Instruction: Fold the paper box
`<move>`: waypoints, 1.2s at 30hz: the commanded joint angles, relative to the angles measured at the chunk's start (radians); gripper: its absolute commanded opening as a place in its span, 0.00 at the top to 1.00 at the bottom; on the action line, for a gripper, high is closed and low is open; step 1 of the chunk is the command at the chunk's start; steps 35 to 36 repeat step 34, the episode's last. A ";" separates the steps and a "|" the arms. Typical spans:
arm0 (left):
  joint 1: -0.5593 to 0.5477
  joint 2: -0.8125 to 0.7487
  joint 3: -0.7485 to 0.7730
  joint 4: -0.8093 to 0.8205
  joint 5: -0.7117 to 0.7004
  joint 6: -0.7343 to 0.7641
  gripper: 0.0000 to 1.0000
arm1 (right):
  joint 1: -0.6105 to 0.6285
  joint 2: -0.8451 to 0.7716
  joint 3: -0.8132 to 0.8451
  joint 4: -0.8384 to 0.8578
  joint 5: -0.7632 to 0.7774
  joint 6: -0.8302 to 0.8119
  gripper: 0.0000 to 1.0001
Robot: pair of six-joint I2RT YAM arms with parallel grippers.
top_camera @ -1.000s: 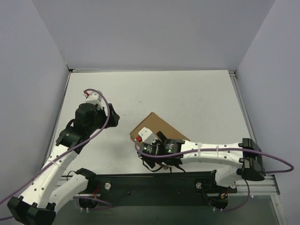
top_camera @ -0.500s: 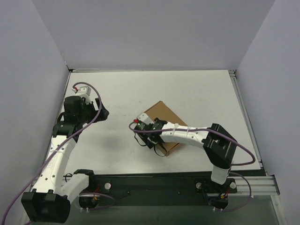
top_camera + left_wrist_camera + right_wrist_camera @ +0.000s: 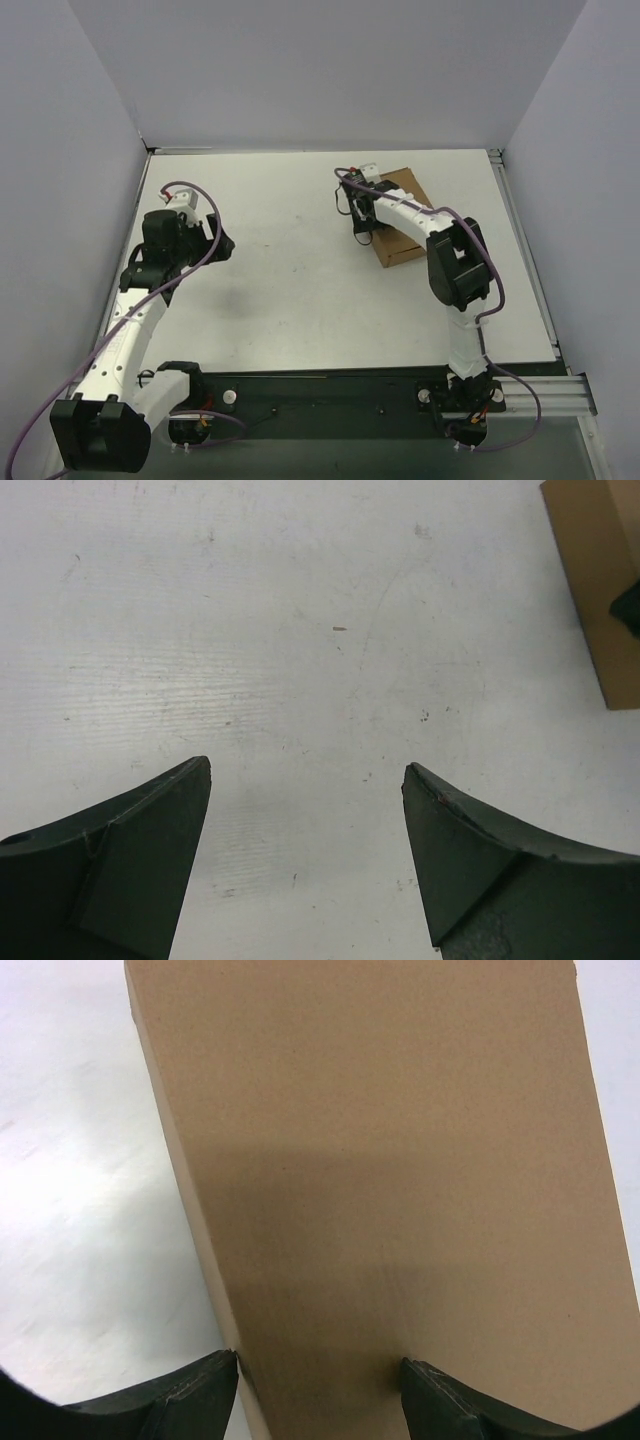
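Paper box (image 3: 380, 1160), maybe against right gripper (image 3: 318, 1368)

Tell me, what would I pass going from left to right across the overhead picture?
left pincer → bare stretch of table → right pincer → paper box

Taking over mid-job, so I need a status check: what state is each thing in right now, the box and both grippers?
paper box: closed up as a box, no loose flaps showing, flat on the table.
left gripper: open, empty, over bare table.
right gripper: open, jaws straddling the box's edge; contact unclear.
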 commanded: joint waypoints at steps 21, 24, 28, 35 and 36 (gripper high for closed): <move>0.011 -0.077 -0.051 0.162 0.038 -0.011 0.03 | -0.267 -0.787 -0.488 0.320 -0.422 0.033 0.09; 0.010 -0.083 -0.039 0.159 0.033 -0.019 0.03 | -0.296 -0.938 -0.610 0.353 -0.411 0.015 0.09; 0.008 -0.107 -0.047 0.168 0.032 -0.022 0.03 | -0.307 -1.070 -0.707 0.342 -0.371 -0.011 0.09; 0.008 -0.133 -0.056 0.179 0.018 -0.017 0.03 | -0.309 -1.190 -0.808 0.362 -0.306 -0.031 0.09; 0.008 -0.133 -0.056 0.179 0.018 -0.017 0.03 | -0.309 -1.190 -0.808 0.362 -0.306 -0.031 0.09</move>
